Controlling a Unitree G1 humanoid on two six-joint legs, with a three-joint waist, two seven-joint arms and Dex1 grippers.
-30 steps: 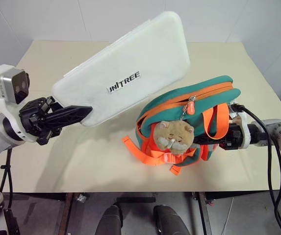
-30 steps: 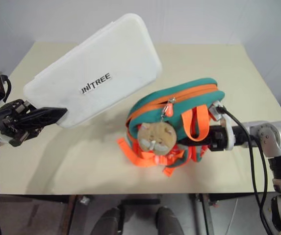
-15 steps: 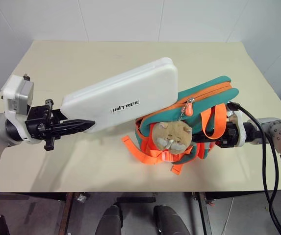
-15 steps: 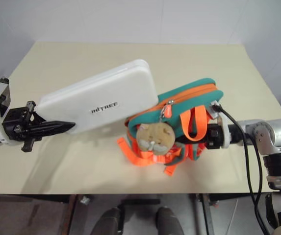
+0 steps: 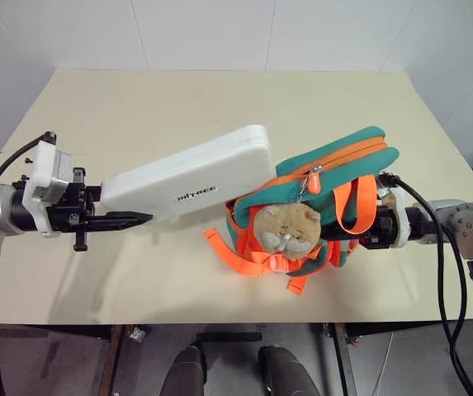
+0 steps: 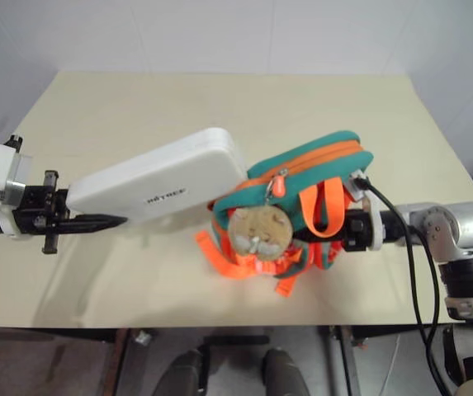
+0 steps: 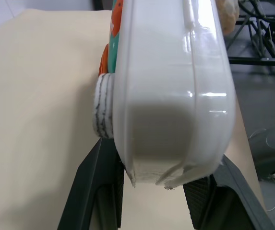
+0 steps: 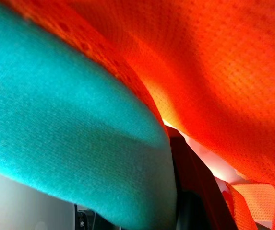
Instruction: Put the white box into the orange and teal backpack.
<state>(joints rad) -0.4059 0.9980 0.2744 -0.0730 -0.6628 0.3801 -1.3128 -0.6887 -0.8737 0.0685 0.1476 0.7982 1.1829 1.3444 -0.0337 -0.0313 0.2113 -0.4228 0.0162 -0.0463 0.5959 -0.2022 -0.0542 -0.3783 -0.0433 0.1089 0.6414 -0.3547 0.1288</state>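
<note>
White plastic box (image 5: 188,177), clamped at its near end by the left gripper (image 5: 112,219), lies long axis toward two o'clock, far corner touching the backpack (image 5: 327,202), which the right gripper (image 5: 360,235), nearly closed, grips from three o'clock.

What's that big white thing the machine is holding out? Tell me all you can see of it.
The white box is a flat, long case of glossy white plastic with rounded corners, a seam round its edge and small dark lettering on its lid. The left gripper clamps one short end, holding it above the table, tilted up toward the orange and teal backpack. Its far end reaches the backpack's top; whether it has gone inside is hidden.
</note>
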